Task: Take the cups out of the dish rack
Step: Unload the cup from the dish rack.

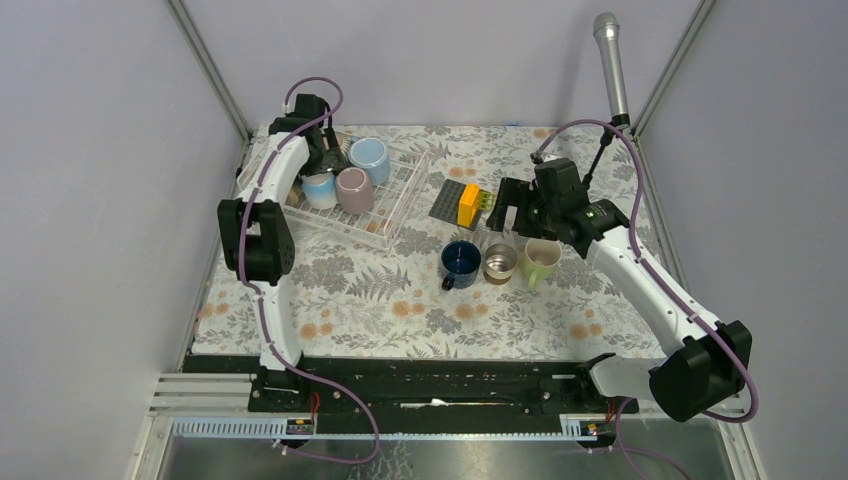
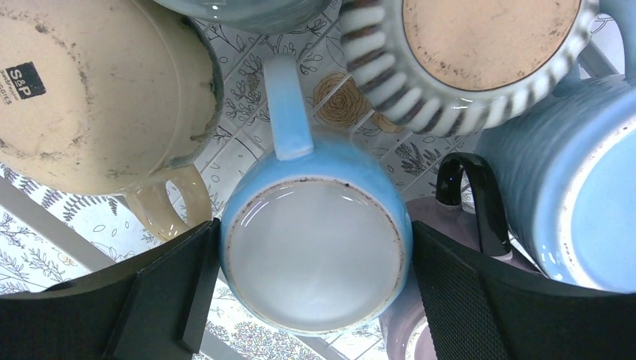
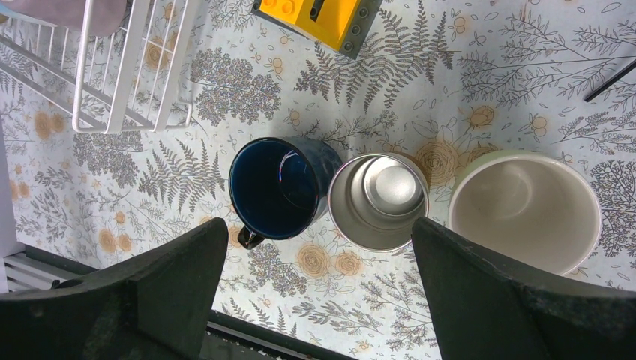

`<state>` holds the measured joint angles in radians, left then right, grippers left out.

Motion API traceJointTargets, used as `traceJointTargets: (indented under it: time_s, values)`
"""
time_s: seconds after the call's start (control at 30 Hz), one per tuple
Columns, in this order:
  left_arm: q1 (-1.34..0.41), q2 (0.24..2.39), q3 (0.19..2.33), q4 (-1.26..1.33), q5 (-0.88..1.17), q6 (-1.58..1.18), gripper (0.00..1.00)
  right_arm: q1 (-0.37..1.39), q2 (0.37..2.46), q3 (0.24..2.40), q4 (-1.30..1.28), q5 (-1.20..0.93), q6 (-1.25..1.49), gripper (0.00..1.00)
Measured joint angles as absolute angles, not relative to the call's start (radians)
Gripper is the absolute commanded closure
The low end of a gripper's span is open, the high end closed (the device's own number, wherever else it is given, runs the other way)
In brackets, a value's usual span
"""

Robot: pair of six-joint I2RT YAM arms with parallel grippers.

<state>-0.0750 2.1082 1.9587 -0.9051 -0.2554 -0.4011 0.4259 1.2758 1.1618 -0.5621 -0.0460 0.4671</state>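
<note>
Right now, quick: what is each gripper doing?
Left gripper: jaws wide around the inverted light blue mug; grip cannot be told.
Right gripper: open, holding nothing.

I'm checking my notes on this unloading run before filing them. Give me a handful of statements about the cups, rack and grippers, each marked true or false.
1. A navy mug, a steel mug and a pale green mug stand upright on the table, outside the dish rack. True.
2. The right gripper is shut on the steel mug. False: it is open, above the mugs, holding nothing.
3. A light blue mug sits base-up between the fingers of the left gripper. True.
4. The dish rack is empty. False: several mugs are in it, a mauve mug among them.
5. The yellow block lies in the rack. False: it is on the dark grey studded plate beside the rack.
</note>
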Motion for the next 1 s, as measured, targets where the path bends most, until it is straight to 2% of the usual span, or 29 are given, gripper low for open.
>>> traceJointTargets:
  time_s: [0.3, 0.4, 0.47, 0.57, 0.63, 0.8, 1.0]
  values:
    - [-0.068, 2.129, 1.959, -0.904, -0.25, -0.4, 0.01, 0.426, 1.269, 1.158, -0.562, -0.046, 0.467, 0.0]
    - [-0.066, 2.129, 1.959, -0.904, -0.246, -0.399, 0.05, 0.426, 1.269, 1.158, -0.562, -0.046, 0.467, 0.0]
    - [-0.065, 2.129, 1.959, -0.904, -0.243, -0.399, 0.13, 0.426, 1.269, 1.158, -0.562, -0.046, 0.467, 0.0]
    - [-0.064, 2.13, 1.959, -0.903, -0.241, -0.395, 0.42, 0.426, 1.269, 1.158, -0.562, -0.046, 0.467, 0.0]
    - [-0.064, 2.13, 1.961, -0.903, -0.239, -0.394, 0.55, 0.426, 1.269, 1.158, -0.562, -0.047, 0.467, 0.0]
    - [-0.061, 2.129, 1.968, -0.91, -0.235, -0.392, 0.75, 0.426, 1.269, 1.158, -0.562, -0.047, 0.467, 0.0]
    - [-0.059, 2.13, 2.002, -0.971, -0.231, -0.388, 0.86, 0.426, 1.269, 1.158, -0.562, -0.048, 0.467, 0.0]
